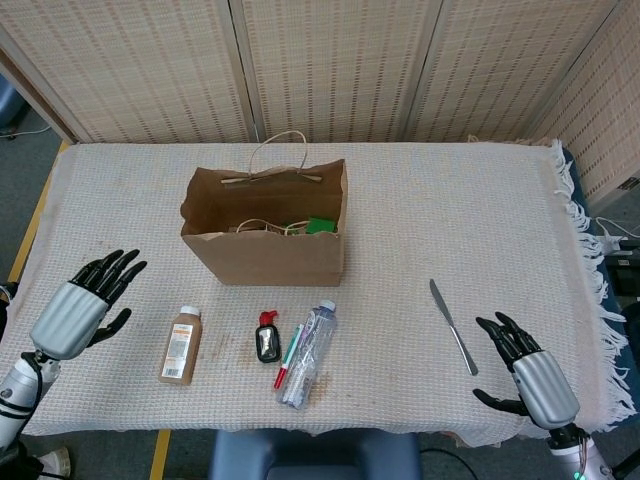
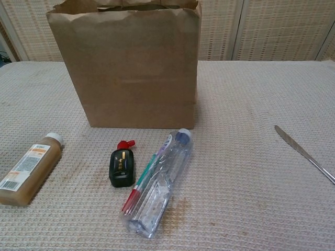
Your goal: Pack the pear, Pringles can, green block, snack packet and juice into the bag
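The brown paper bag (image 1: 265,255) (image 2: 125,68) stands open in the middle of the table, and a green block (image 1: 321,225) shows inside it at the right. A juice bottle (image 1: 180,345) (image 2: 29,167) with brown liquid lies on the cloth in front of the bag, to its left. My left hand (image 1: 82,307) hovers open at the table's left edge, left of the juice and holding nothing. My right hand (image 1: 528,375) hovers open near the front right corner. Neither hand shows in the chest view. The pear, Pringles can and snack packet are not visible.
A small black bottle with a red cap (image 1: 267,338) (image 2: 121,163), a red and green pen (image 1: 287,357) (image 2: 138,183) and a clear plastic bottle (image 1: 308,353) (image 2: 157,191) lie in front of the bag. A knife (image 1: 452,325) (image 2: 306,155) lies left of my right hand.
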`<action>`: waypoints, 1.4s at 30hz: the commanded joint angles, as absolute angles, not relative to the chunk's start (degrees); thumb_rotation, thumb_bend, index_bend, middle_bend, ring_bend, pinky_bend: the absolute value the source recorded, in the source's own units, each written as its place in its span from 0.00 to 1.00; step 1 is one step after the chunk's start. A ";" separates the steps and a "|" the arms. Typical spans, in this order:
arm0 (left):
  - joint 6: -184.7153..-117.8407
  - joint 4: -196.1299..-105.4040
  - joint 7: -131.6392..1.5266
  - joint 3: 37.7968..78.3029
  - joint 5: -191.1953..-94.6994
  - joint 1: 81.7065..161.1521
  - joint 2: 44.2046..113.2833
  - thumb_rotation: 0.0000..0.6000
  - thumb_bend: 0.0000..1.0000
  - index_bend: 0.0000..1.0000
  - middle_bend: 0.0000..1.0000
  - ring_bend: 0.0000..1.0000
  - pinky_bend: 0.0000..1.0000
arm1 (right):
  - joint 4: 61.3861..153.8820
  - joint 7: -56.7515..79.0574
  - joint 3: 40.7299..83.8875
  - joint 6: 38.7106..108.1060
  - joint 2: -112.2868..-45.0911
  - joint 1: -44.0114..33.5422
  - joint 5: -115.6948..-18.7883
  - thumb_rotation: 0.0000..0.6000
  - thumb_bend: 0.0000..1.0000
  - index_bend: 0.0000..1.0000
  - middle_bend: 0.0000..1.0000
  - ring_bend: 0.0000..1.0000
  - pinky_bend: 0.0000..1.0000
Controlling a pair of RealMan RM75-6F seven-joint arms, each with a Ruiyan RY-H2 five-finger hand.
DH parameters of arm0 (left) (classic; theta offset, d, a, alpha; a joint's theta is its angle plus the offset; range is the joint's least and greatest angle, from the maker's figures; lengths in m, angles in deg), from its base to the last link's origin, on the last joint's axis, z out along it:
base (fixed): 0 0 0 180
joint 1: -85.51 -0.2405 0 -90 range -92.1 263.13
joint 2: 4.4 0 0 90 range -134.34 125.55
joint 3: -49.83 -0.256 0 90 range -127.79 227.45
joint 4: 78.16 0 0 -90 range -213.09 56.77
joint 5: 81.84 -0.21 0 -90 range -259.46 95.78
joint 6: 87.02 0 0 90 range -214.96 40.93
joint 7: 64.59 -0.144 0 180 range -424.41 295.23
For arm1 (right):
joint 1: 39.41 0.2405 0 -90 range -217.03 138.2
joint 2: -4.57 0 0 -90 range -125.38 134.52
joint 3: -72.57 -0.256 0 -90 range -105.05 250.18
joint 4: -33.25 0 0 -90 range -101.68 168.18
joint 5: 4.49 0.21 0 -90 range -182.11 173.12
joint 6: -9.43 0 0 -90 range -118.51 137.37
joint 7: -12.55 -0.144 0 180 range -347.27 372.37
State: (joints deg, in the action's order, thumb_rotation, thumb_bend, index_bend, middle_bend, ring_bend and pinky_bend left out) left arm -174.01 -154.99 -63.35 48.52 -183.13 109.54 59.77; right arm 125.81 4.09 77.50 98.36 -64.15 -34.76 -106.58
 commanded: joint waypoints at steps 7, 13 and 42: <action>-178.28 -125.18 -74.56 38.04 -208.67 115.33 67.47 1.00 0.35 0.00 0.00 0.00 0.03 | 125.63 4.17 77.47 98.44 -64.39 -34.76 -106.69 1.00 0.01 0.02 0.12 0.02 0.19; -178.07 -124.80 -78.41 35.93 -213.31 117.58 69.20 1.00 0.35 0.00 0.00 0.00 0.03 | 125.79 3.73 77.42 98.28 -64.31 -34.67 -106.46 1.00 0.01 0.02 0.12 0.02 0.19; -162.30 -120.86 -79.66 35.09 -209.31 128.59 76.32 1.00 0.35 0.00 0.00 0.00 0.03 | 127.30 2.04 77.81 96.30 -63.27 -33.91 -105.54 1.00 0.01 0.02 0.12 0.02 0.19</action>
State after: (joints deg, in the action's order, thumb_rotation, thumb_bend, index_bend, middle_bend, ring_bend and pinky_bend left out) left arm -162.38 -121.30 -79.95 35.34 -209.69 128.66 76.21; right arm 127.30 2.04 77.82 96.29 -63.28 -33.91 -105.54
